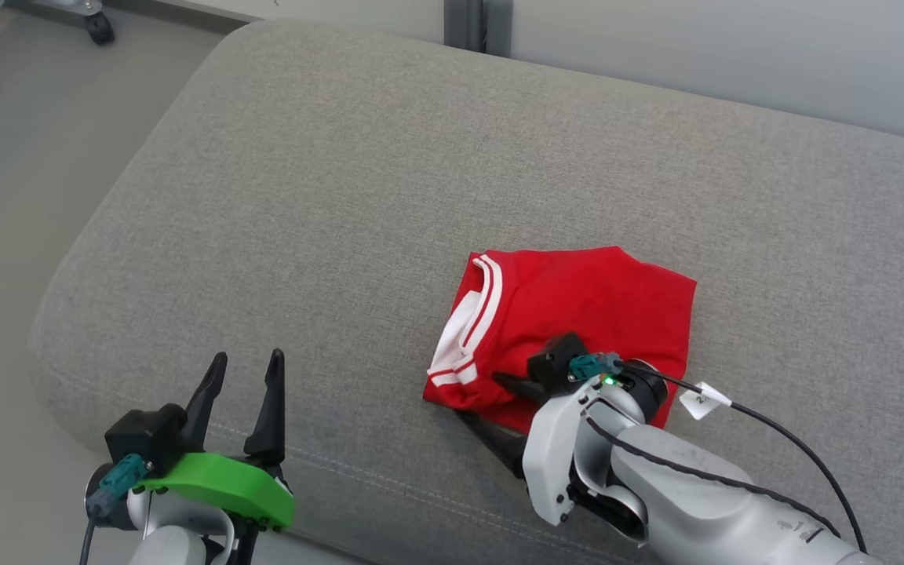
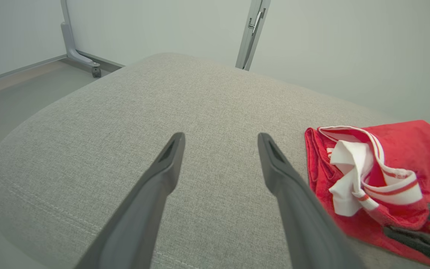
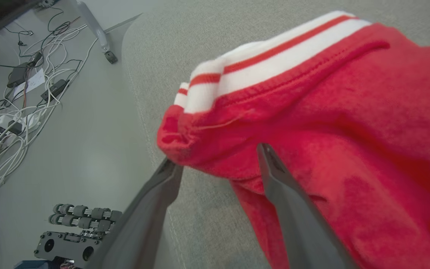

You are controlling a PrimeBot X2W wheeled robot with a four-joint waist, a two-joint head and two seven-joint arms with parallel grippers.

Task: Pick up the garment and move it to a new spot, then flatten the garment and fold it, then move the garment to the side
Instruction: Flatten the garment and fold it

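- garment (image 1: 585, 310) on cushion (image 1: 303, 196), right of centre — toward the near edge
- right gripper (image 1: 482, 397) at garment's near-left corner
- left gripper (image 1: 248, 357) well apart, to the left

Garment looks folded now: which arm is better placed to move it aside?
Right. The right gripper sits at the near corner of the garment, open, with the red edge between its fingers. The left gripper is open over bare cushion, apart from the cloth.
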